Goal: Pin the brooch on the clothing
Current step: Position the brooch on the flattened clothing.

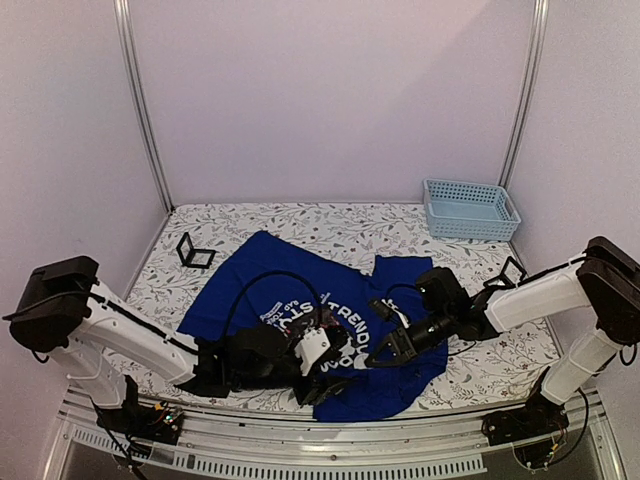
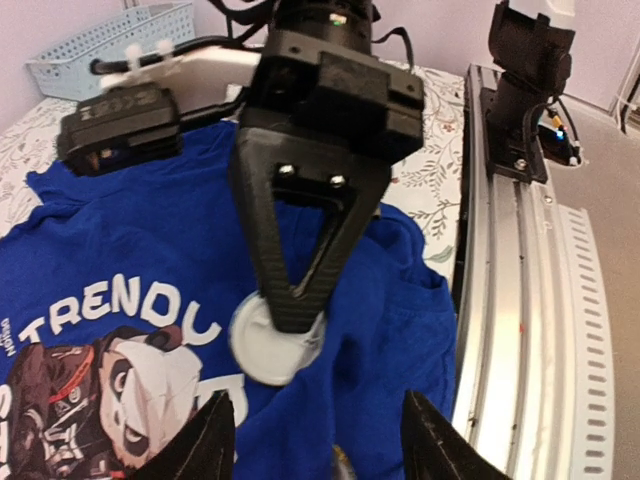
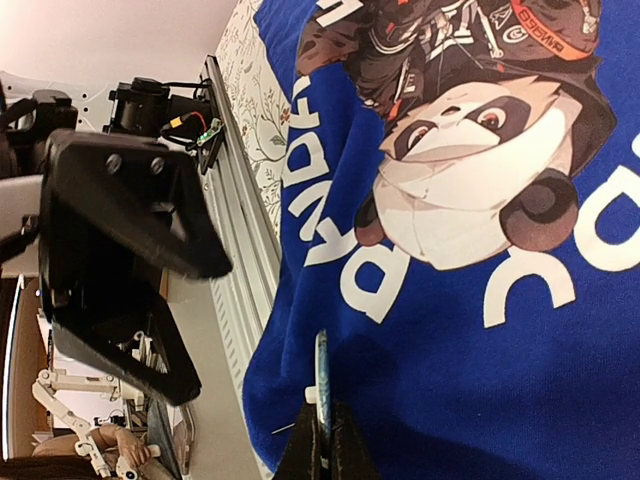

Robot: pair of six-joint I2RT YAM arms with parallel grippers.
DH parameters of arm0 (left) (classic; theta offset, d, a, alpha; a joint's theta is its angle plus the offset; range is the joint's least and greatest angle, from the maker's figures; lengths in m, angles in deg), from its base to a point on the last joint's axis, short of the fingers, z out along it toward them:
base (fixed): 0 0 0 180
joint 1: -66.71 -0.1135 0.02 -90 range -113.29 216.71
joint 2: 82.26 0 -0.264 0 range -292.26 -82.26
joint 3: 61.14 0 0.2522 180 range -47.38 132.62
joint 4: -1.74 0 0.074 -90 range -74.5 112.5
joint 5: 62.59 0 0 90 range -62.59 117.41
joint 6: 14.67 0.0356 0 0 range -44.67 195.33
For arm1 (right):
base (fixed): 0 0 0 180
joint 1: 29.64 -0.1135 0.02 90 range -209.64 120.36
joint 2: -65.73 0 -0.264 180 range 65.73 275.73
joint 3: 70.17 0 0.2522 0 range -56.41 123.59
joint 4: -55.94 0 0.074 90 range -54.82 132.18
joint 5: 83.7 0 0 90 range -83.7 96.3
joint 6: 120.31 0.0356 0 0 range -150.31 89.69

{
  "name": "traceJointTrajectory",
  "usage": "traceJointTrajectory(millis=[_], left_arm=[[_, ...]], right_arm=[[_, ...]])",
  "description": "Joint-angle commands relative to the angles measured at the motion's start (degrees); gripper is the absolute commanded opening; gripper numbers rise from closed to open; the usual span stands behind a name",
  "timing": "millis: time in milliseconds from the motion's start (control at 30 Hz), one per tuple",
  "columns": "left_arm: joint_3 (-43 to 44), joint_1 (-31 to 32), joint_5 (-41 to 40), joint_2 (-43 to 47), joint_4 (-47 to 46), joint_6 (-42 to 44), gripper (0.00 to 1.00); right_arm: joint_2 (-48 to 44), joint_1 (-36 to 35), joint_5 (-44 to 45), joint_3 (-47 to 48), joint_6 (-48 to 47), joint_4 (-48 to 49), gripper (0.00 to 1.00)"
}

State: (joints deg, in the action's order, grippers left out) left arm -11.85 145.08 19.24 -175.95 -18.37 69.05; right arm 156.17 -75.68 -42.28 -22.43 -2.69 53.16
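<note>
Down on a floral-print table cover [image 1: 330, 225], pale walls all round. Clamped face to face in the shut black fingers of the right gripper [image 2: 290, 315]: a round white disc brooch [image 2: 255, 352], seen edge-on and upright from the right wrist [image 3: 321, 362]. Poised over the lower front of the royal-blue short-sleeved T-shirt [image 1: 285, 275], just beside the white lettering; touching the cloth or not, impossible to tell. Right opposite, the left gripper [image 2: 317, 400], jaws apart, gripping nothing, fingertips either side of the view and near the brooch. Spreading outward: T-shirt lying rumpled at the middle front of the table between both arms, print up, round panda-face print [image 3: 470, 170] ringed by letters. Off past the left sleeve, a small black frame stand [image 1: 195, 252]. Away at the far right corner, a light-blue plastic lattice basket [image 1: 468, 208], well apart from the shirt.
</note>
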Motion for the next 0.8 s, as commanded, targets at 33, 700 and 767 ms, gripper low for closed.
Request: traceJointTrajectory(millis=[33, 700, 767], left_arm=[[-4.37, -4.12, 14.68, 3.54, -8.67, -6.28, 0.66], [1.14, -12.31, 24.57, -9.54, -14.1, -12.4, 0.73], [0.91, -13.1, 25.43, -9.9, -15.32, -13.11, 0.69]], right_arm=[[-1.01, 0.25, -0.36, 1.92, -2.23, -0.86, 0.0], [-3.22, 0.16, -1.31, 1.93, -5.98, -0.11, 0.0], [-3.33, 0.17, -1.62, 1.81, -5.89, 0.17, 0.0]])
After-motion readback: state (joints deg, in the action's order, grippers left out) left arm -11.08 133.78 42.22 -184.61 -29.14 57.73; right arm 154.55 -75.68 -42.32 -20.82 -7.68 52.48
